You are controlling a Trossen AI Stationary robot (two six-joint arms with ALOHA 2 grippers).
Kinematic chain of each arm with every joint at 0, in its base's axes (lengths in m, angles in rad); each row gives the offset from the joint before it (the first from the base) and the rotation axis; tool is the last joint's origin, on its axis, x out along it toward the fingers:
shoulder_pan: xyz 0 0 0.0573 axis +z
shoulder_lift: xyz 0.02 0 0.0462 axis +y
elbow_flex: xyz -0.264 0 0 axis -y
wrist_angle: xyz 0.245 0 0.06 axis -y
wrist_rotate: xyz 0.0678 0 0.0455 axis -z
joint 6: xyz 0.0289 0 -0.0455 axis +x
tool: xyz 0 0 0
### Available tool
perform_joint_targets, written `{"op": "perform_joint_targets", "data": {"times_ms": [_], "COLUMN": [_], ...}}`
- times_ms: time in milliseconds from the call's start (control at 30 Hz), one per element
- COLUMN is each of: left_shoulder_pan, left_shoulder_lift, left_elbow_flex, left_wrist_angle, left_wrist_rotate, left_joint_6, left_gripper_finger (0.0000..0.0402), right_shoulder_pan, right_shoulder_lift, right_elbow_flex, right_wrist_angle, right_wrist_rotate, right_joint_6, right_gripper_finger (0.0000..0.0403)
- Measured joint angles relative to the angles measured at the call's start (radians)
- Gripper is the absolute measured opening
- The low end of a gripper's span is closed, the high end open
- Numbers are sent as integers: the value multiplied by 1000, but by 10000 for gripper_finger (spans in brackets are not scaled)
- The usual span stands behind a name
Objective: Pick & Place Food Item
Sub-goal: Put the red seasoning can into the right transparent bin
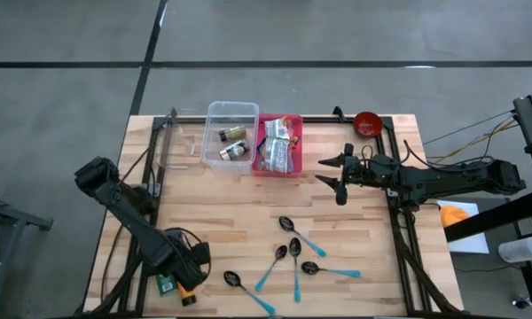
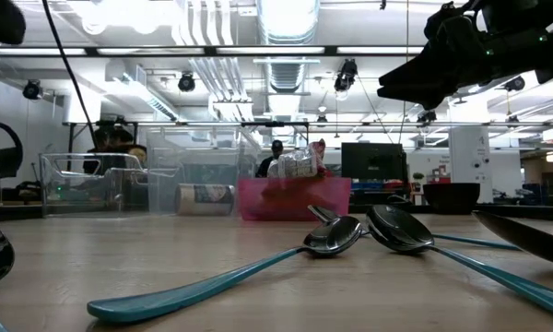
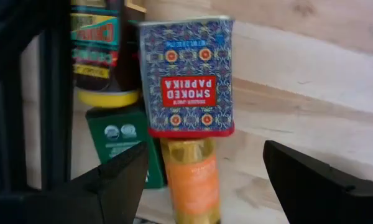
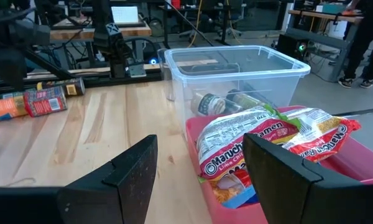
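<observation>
My left gripper (image 3: 205,186) points down, open, above a cluster of food items at the table's near left corner. The cluster holds a blue smoked paprika tin (image 3: 186,78), an orange bottle (image 3: 189,180), a green box (image 3: 121,140) and a dark bottle with a yellow cap (image 3: 105,56), all lying on the wood. In the left wrist view its fingers stand wide on either side of the orange bottle and touch nothing. From above, the gripper (image 1: 184,266) covers most of the cluster. My right gripper (image 1: 324,173) waits open at mid right, held level and facing the bins.
A clear bin (image 1: 230,133) with jars and a pink bin (image 1: 279,146) with ramen packets (image 4: 248,140) stand at the far middle. Several teal-handled spoons (image 1: 293,252) lie near the front centre. A red bowl (image 1: 366,122) sits at the far right. A black frame rail (image 3: 53,93) runs beside the cluster.
</observation>
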Motion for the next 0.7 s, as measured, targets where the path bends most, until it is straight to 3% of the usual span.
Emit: {"op": "perform_joint_targets", "data": {"times_ms": [267, 700], "left_shoulder_pan": [-14, -14], "left_shoulder_lift": [-8, -12], "left_elbow_flex": [-89, -115], "left_wrist_angle": [40, 65], "left_wrist_rotate": [27, -6], "left_joint_6": [-13, -82], "left_gripper_finger": [319, 319], "right_shoulder_pan": [0, 0], "right_shoulder_lift": [0, 0], "right_elbow_flex": [0, 0], "right_wrist_angle": [0, 0], "right_wrist_rotate": [0, 0], "right_joint_6": [1, 1], "right_gripper_finger": [235, 235]}}
